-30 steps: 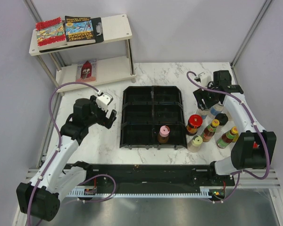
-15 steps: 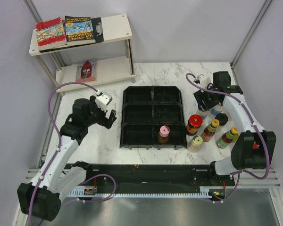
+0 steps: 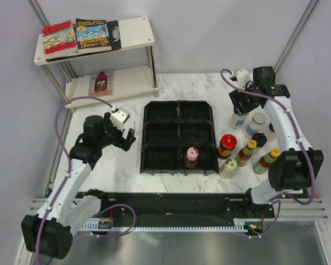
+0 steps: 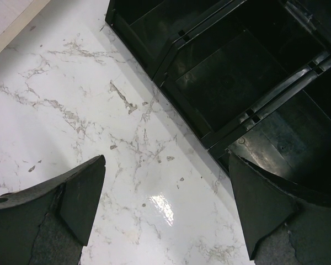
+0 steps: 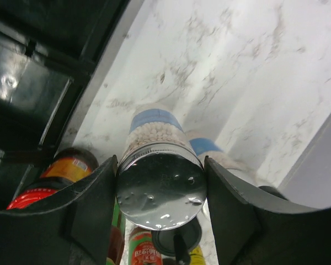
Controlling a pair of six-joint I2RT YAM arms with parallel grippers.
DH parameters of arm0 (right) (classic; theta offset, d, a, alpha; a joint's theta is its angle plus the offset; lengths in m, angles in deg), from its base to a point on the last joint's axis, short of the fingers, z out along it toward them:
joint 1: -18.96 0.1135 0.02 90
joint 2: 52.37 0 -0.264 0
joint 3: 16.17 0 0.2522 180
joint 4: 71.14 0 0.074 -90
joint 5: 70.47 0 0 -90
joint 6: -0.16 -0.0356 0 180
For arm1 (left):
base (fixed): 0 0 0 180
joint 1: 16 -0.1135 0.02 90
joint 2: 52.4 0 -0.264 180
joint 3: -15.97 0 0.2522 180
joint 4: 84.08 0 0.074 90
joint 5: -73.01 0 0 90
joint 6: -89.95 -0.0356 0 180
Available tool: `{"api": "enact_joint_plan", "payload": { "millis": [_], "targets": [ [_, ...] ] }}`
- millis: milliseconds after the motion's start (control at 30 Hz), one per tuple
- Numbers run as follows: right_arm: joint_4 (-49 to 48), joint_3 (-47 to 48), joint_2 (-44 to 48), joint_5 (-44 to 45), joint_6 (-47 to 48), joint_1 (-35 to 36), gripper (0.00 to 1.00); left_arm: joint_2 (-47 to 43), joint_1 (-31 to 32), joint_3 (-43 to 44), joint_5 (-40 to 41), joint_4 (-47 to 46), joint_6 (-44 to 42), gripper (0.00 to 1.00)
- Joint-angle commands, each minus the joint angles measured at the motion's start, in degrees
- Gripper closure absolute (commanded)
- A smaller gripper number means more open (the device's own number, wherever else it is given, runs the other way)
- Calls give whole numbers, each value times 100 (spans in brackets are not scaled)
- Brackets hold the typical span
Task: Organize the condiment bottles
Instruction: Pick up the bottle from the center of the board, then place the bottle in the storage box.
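The silver-capped jar (image 5: 160, 190) stands upright with its long axis vertical and its cap uppermost. It sits in the upper right of the overhead view, just above the cluster of loose bottles. The right gripper (image 5: 159, 172) has its fingers pressed against either side of the cap, partly spread to that width. Whether the jar's base touches the table (image 3: 127, 163) cannot be told. White grains show through its clear wall under a plain blue band with no readable writing. A second blue-banded jar (image 3: 256, 124) stands just beside it. Below are a red-lidded jar (image 3: 227, 144) with an orange label, a black-capped bottle (image 3: 259, 138) and yellow- and cream-capped bottles, all upright; the print on their labels is too small to read. One pink-capped bottle (image 3: 191, 156) stands upright in the lower right compartment of the black six-part tray (image 3: 149, 165). The left gripper (image 4: 171, 193) hangs spread wide and empty over bare table at the tray's left edge. The table is glossy white marble pattern with grey veins, enclosed by pale walls. A white two-tier shelf (image 3: 135, 33) in the upper left carries colourful books (image 3: 77, 36) whose titles cannot be made out.
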Motion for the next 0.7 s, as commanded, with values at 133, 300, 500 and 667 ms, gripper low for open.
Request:
{"api": "enact_joint_plan", "payload": {
  "millis": [133,300,500,667],
  "targets": [
    [-286,1739,-671,-105,-309,264,100,76,-107,-50,-191,-293,170,1],
    [-304,2698,-1444,9,-459,695,100,85,-186,-94,-218,-364,187,1],
    [-295,3578,-2218,158,-573,1372,100,85,-283,-129,-183,-408,170,0],
    [-382,3772,-2579,273,-591,1838,100,138,-327,-138,-165,-452,161,0]
  ]
}}
